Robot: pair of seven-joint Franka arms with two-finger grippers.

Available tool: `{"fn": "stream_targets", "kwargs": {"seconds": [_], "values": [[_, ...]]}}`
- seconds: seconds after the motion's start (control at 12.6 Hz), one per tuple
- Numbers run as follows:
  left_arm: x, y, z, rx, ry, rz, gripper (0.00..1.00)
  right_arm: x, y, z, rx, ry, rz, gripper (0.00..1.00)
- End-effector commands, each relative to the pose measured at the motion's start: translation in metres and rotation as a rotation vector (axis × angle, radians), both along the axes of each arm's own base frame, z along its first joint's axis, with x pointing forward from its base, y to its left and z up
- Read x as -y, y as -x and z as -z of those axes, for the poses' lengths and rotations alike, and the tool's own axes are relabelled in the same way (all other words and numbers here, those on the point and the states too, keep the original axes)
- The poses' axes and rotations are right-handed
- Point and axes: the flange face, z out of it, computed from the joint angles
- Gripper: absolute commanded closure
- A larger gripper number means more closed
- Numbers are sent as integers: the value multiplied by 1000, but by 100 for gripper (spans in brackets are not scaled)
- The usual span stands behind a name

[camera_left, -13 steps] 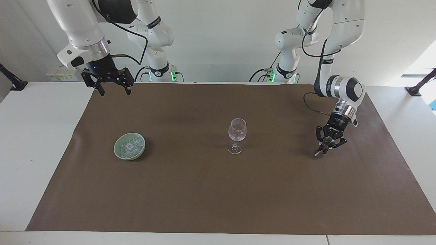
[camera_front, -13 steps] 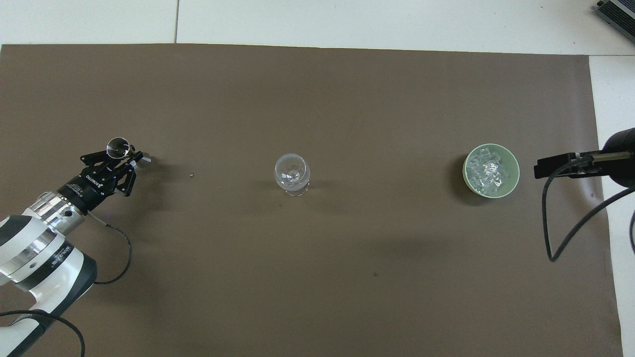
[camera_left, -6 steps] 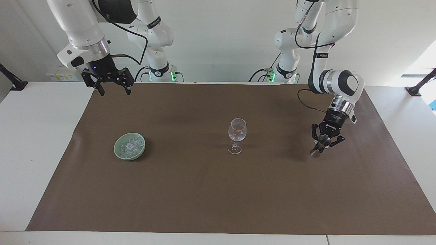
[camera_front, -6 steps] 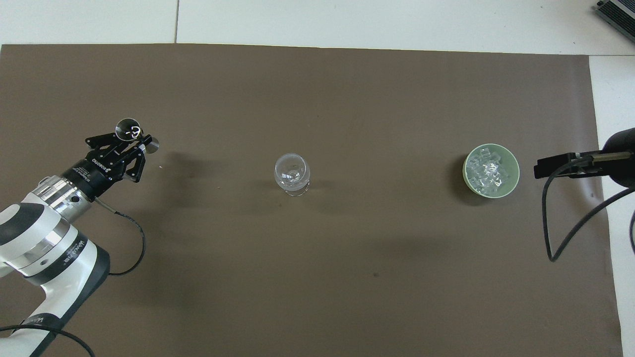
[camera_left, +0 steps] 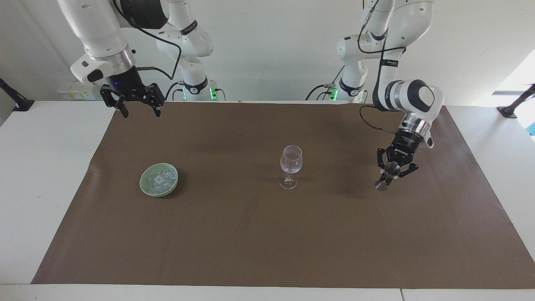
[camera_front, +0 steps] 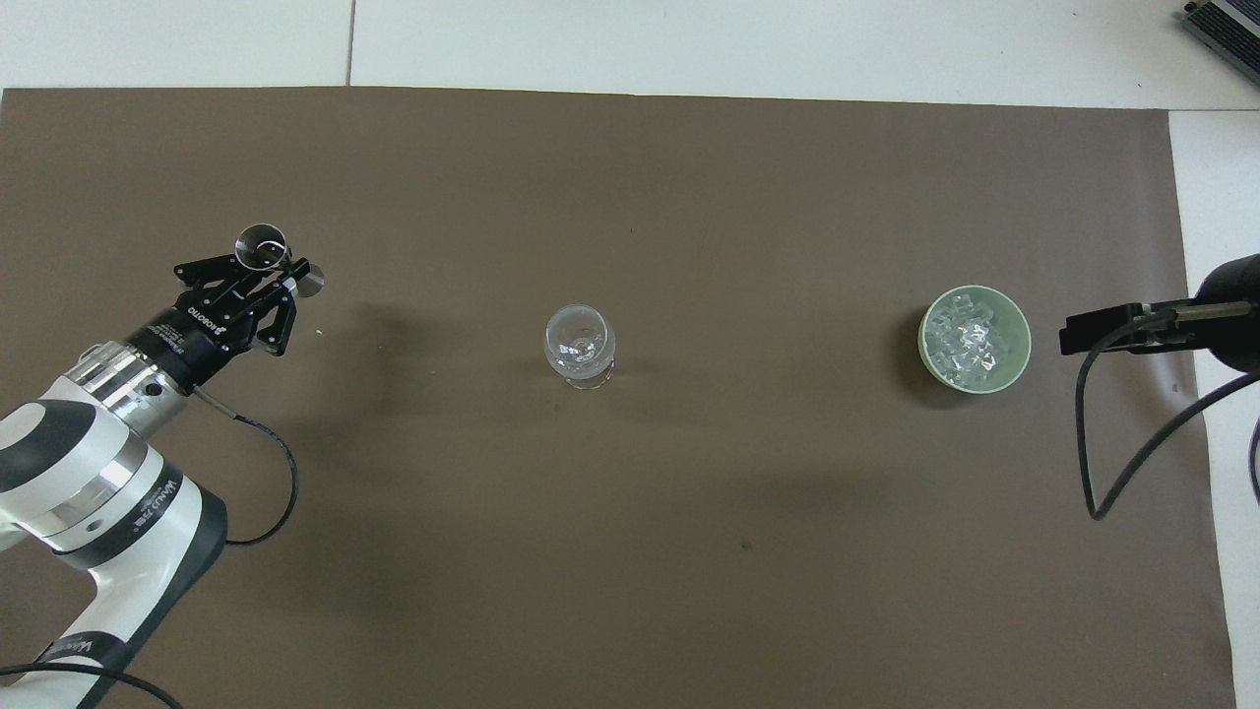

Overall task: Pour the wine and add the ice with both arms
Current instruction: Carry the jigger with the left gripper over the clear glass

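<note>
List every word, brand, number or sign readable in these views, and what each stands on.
"ROBOTIQ": white lettering on the left gripper, readable in the overhead view.
White lettering on the left arm's black wrist band: too blurred to read.
Wine glass, bowl of ice: none.

Left pincer, clamped on small metal jigger, lifted and shifted toward wine glass; jigger perhaps more tilted.

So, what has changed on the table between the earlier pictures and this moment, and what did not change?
The left gripper, shut on the small metal measuring cup, has lifted it off the brown mat and carried it a little toward the wine glass. Nothing was newly grasped or released. The wine glass, the green bowl with the ice, and the open right gripper, waiting raised at its own end, stayed as they were.
</note>
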Motion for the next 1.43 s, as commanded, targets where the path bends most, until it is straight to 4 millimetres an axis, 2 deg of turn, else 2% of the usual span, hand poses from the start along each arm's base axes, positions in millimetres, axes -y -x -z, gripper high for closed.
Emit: {"fn": "stream_targets", "kwargs": {"seconds": [0.0,0.56,0.72,0.95,1.11,1.35], "values": [[31,2,-13,-8,23,-25,100,2,8,-1,-4,-13,-20,0],[116,0,-39,12,23,27,100,2,8,-1,-5,-13,-20,0],[132,-1,-43,23,27,56,100,2,8,-1,-4,-13,-20,0],[166,6,-47,29,28,108,100,2,8,-1,-4,-13,-20,0],[185,9,-46,21,4,119,100,2,8,-1,-4,-13,-20,0],[202,13,-44,15,-19,136,100,2,8,-1,-4,-13,-20,0]]}}
